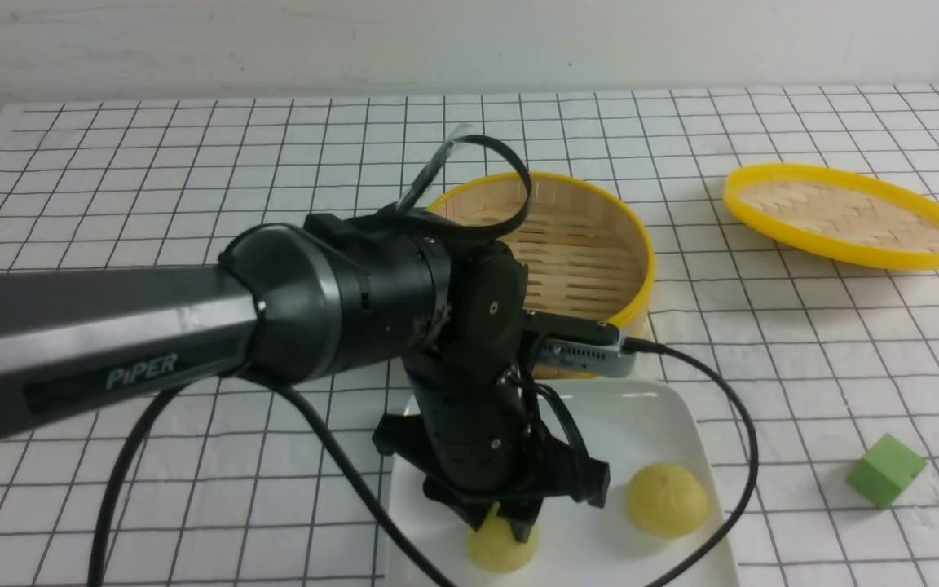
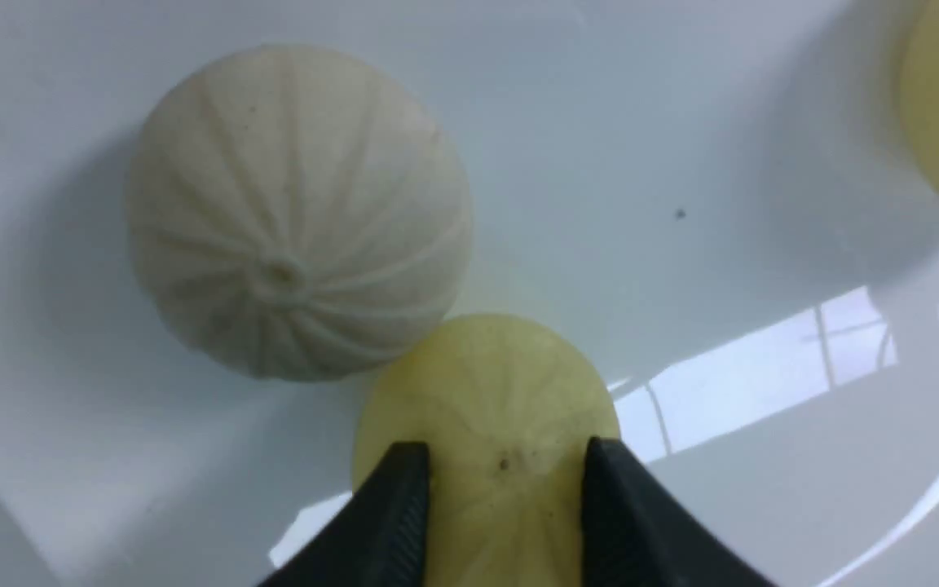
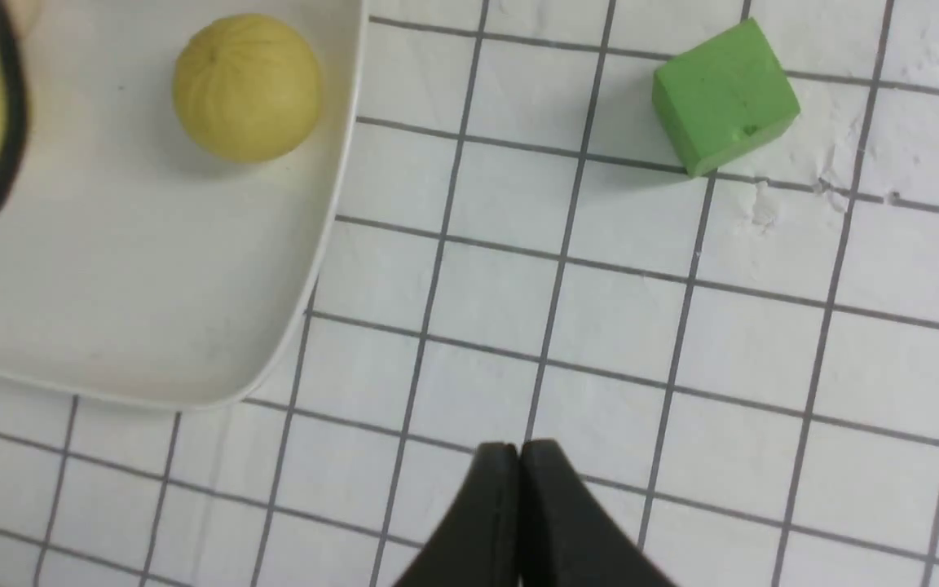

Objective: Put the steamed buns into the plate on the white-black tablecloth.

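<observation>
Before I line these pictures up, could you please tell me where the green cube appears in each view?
Front view: the small matte green cube is near the lower right corner of the picture, on the white cloth with black grid lines.
Left wrist view: not in it.
Right wrist view: near the top edge, right of the middle.
Shared landmark: the glossy white square plate, partly visible in all three.

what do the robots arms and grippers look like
The left arm has a silver-grey forearm with a black panel lettered "PiPER", rounded black joints and loose black cables. The left gripper and right gripper both have dark, tapering fingers.
</observation>
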